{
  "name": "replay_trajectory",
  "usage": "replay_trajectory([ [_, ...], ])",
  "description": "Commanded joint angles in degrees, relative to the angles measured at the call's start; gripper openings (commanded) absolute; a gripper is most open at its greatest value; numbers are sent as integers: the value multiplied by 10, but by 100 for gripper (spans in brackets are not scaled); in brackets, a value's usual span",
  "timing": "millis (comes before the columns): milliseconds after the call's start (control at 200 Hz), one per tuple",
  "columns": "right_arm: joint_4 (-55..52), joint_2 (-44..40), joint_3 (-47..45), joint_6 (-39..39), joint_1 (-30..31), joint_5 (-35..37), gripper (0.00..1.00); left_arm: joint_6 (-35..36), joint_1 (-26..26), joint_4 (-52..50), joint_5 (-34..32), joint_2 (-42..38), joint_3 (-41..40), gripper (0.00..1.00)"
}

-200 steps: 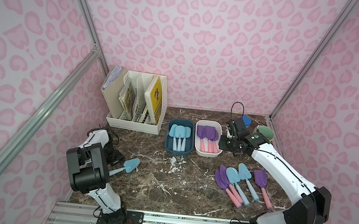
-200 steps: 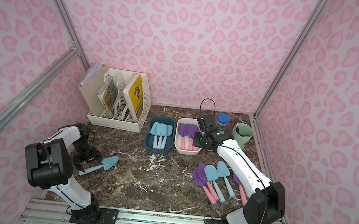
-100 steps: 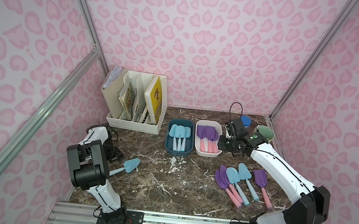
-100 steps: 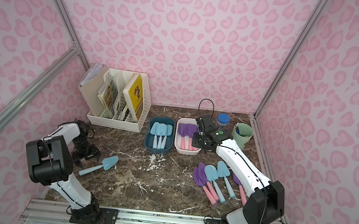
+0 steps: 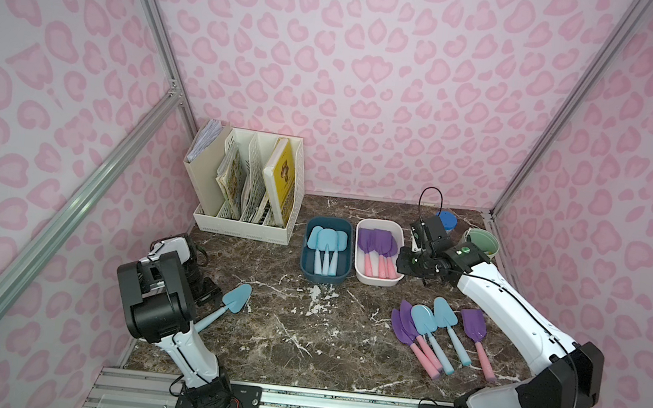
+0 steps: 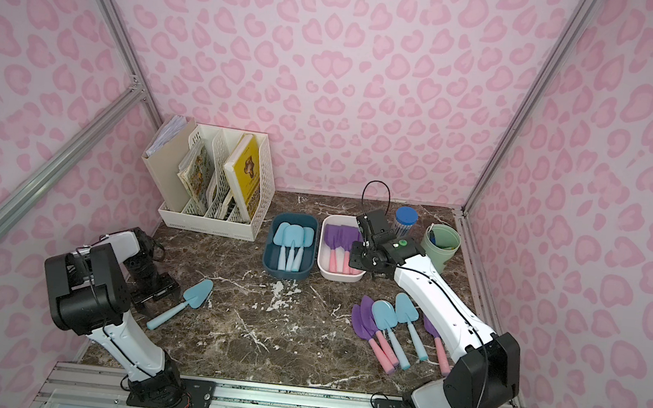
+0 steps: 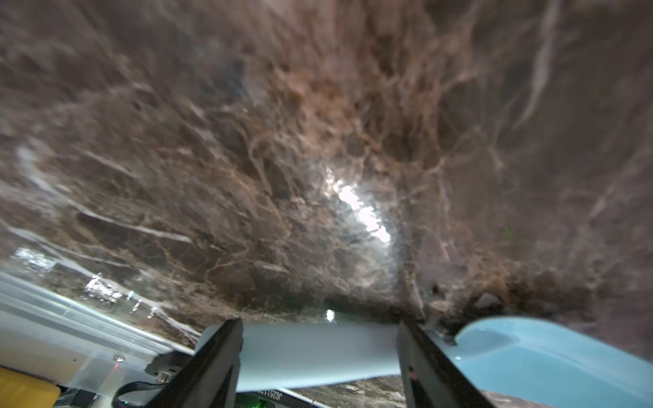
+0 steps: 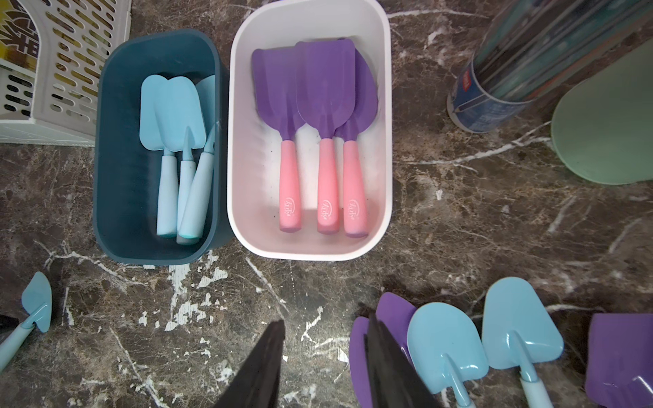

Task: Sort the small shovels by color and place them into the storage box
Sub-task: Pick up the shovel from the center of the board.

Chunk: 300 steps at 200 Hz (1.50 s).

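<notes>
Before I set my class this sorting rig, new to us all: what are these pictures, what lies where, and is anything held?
The machine is a left arm and a right arm on a marble table, each tipped with a gripper. Both top views look down; each wrist view looks out from one arm's wrist. A dark blue box holds three light blue shovels; the white box beside it, three purple shovels with pink handles. Five loose shovels lie near the right arm, a lone light blue shovel by the left. The left gripper is open at its handle; the right gripper is open, empty.
</notes>
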Motion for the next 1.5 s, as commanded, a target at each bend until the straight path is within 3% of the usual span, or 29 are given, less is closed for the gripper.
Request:
replay_trajectory([
  [0,3,-1,-3,0,1,6,44,2,-2,-2,31,-11,-10,73],
  [270,-3,-1,-1,0,1,11,44,4,-12,-5,59,-30,-21,73],
  [575,-3,-6,-9,2,1,12,44,4,-77,-14,59,-22,-14,76],
  [1130,17,-22,-32,-1,-2,2,44,-12,-124,-35,32,-3,-7,78],
  [1495,42,-55,-69,-9,-23,-16,44,-38,-135,-37,53,-24,-42,78],
])
